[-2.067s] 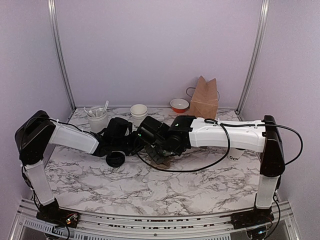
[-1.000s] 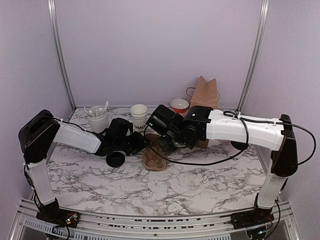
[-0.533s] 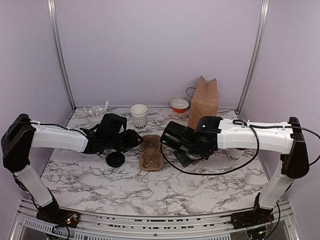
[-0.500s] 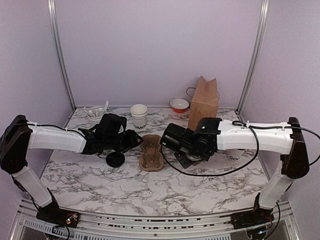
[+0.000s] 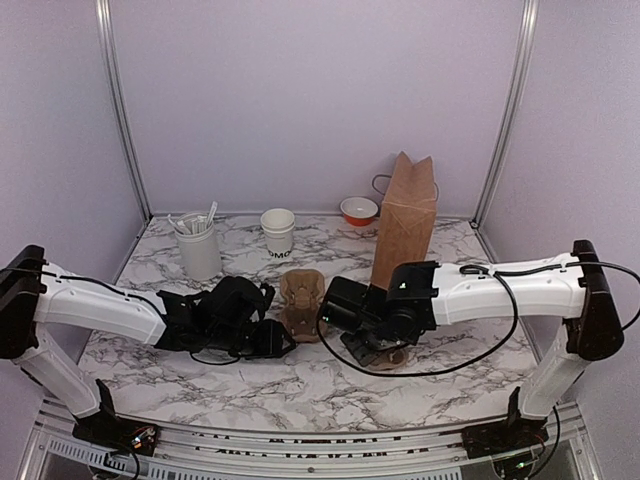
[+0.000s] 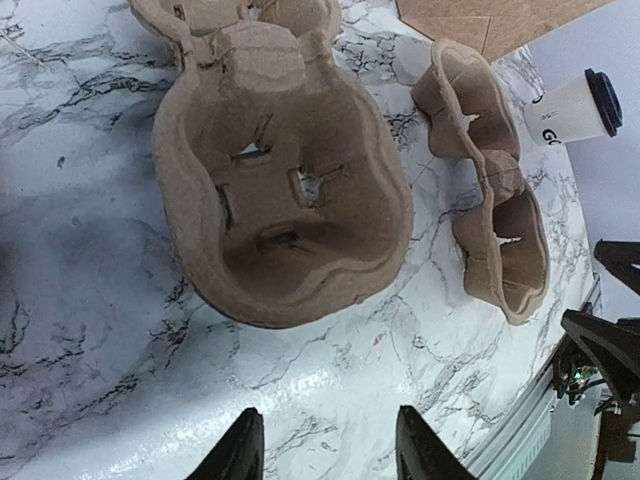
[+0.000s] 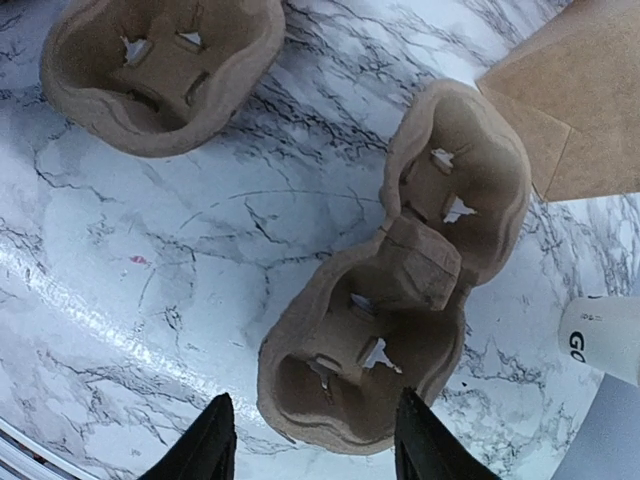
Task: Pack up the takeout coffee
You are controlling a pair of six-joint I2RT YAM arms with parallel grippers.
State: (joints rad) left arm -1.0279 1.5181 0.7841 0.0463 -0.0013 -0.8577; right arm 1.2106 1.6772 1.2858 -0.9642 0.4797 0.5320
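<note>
Takeout coffee (image 6: 570,105), a white cup with a black lid, stood at the upper right of the left wrist view, apart from everything else on the marble tabletop (image 6: 90,330). A pulp carrier (image 6: 490,200) lay between it and a second carrier (image 6: 280,190) at centre frame. A brown paper bag (image 7: 590,90) stood near. The left fingers (image 6: 240,450) were apart and empty over the tabletop; so were the right fingers (image 7: 212,440).
</note>
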